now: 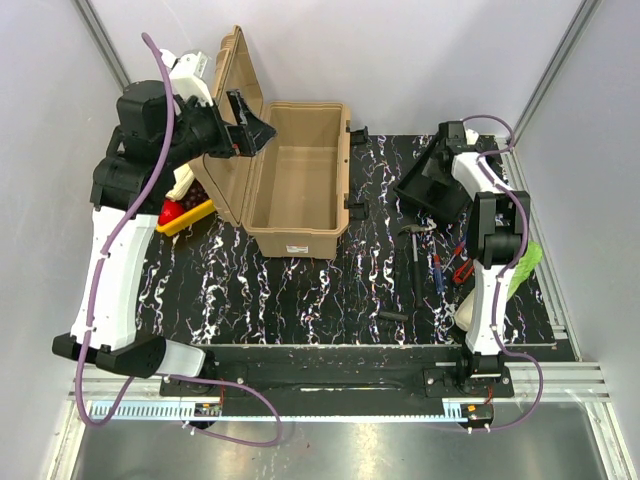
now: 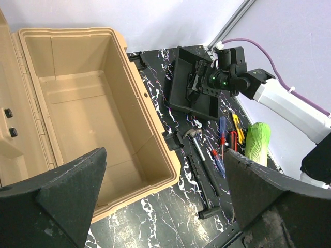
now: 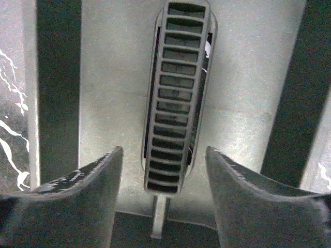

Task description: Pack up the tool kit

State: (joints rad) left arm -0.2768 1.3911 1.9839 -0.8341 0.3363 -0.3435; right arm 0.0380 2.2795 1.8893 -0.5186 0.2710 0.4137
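Pale lilac walls [image 1: 420, 60], black white-veined tabletop [image 1: 300, 290], aluminium corner posts [image 1: 102, 40]

Tan toolbox [image 1: 297, 243] [image 2: 149, 121] stands on the tabletop [image 1: 300, 300] beneath the spread left hand [image 1: 255, 130] [image 2: 165, 155]. Its lid [image 1: 232, 105] stands open and upright, and black latches [image 1: 357, 135] sit on the wall facing the right hand [image 1: 447, 150] [image 3: 164, 152]. Black inner tray [image 1: 430, 188] [image 2: 189, 95] lies tilted outside the box under the right hand, its slotted handle [image 3: 178, 98] between the parted fingers, not gripped now. Hammer [image 1: 415, 258] [image 2: 199, 150], screwdrivers [image 1: 437, 270] [image 2: 221, 144] and a red-handled tool [image 1: 461, 268] lie loose, just nearer the arm bases than that hand.
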